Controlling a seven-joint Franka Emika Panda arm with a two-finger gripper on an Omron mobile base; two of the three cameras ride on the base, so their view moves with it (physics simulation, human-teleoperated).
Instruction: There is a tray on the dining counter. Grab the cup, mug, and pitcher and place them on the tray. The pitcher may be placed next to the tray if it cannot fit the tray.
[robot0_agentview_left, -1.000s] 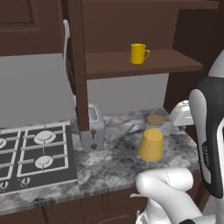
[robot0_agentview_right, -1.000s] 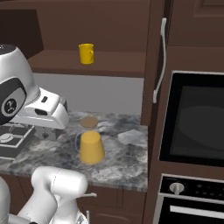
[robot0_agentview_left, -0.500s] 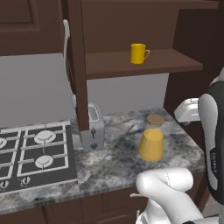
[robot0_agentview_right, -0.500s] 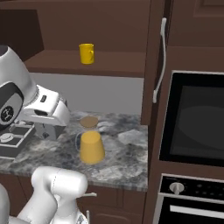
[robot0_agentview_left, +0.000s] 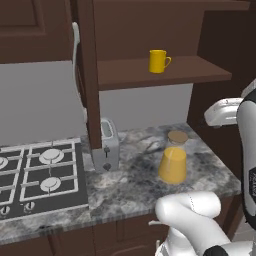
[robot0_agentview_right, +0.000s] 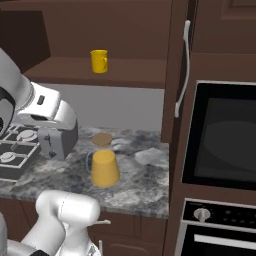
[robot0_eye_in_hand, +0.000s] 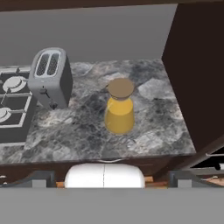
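Bare stone surrounds the pitcher (robot0_eye_in_hand: 119, 109) on its near and right sides; the toaster (robot0_eye_in_hand: 51, 78) stands left, seemingly well apart (a dark cabinet wall (robot0_eye_in_hand: 197, 70) bounds the right).

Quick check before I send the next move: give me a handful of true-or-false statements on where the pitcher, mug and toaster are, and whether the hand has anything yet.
1. The pitcher stands upright on the stone counter. True.
2. The mug sits on the counter beside the pitcher. False: it is up on the wooden shelf above the counter.
3. The toaster stands between the stove and the pitcher. True.
4. The pitcher's cork-like lid is off and lies on the counter. False: the lid is on the pitcher.
5. The hand is clamped on the pitcher. False: the pitcher stands alone on the counter, with nothing touching it.
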